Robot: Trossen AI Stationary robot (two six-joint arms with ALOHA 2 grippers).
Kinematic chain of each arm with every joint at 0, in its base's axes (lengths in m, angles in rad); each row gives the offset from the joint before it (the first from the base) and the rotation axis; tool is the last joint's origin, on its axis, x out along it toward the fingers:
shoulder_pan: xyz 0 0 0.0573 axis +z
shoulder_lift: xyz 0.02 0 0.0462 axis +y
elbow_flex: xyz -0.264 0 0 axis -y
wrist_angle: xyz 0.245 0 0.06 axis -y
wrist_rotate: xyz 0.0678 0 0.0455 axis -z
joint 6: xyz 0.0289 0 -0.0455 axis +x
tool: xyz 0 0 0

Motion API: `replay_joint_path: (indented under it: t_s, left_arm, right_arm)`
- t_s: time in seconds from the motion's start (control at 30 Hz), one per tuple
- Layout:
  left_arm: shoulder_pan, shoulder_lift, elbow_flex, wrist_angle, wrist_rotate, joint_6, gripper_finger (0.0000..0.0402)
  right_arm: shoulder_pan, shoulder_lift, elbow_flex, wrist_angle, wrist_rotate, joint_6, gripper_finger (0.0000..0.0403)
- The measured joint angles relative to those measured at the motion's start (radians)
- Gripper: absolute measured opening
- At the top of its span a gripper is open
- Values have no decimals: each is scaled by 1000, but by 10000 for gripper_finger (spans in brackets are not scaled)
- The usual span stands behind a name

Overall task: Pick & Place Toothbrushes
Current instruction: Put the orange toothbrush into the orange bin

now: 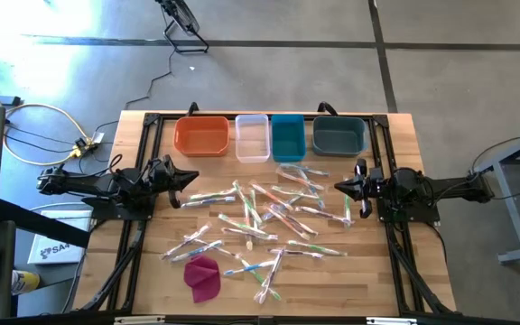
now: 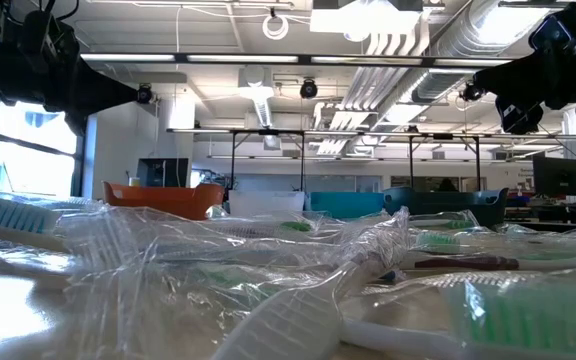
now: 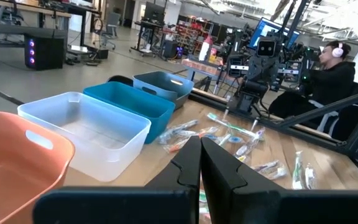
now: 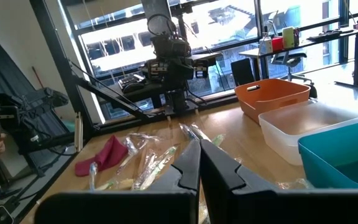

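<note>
Several toothbrushes (image 1: 264, 212) in clear shiny wrappers lie scattered flat on the wooden table (image 1: 152, 144), between the two arms; they also fill the low view (image 2: 298, 270). My left gripper (image 1: 194, 178) stands shut at the table's left, above the boards, pointing level toward the pile. My right gripper (image 1: 338, 186) stands shut at the table's right, pointing level toward the pile. In the wrist views both pairs of fingers are closed on nothing (image 3: 201, 163) (image 4: 199, 163).
Along the far edge stand four bins in a row: orange (image 1: 201, 135), clear white (image 1: 252, 136), teal (image 1: 288, 136) and dark grey-blue (image 1: 339, 135). A magenta cloth lump (image 1: 203, 276) lies near the front left. A person with headphones (image 3: 335, 68) sits beyond the table.
</note>
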State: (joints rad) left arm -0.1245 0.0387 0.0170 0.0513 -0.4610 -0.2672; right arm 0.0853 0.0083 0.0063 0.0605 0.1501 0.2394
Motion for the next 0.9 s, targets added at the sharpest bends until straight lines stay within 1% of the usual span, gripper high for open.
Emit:
replay_joint_path:
  t_s: [0.37, 0.57, 0.8, 0.9]
  left_arm:
    - [0, 0, 0, 15, -3, 1, 8]
    - [0, 0, 0, 74, -5, 55, 8]
    - [0, 0, 0, 36, -5, 53, 8]
    - [0, 0, 0, 16, -4, 53, 8]
  right_arm:
    - [0, 0, 0, 0, 0, 0, 2]
    - [0, 0, 0, 0, 0, 0, 2]
    - [0, 0, 0, 10, -11, -9, 2]
    - [0, 0, 0, 60, -19, -30, 2]
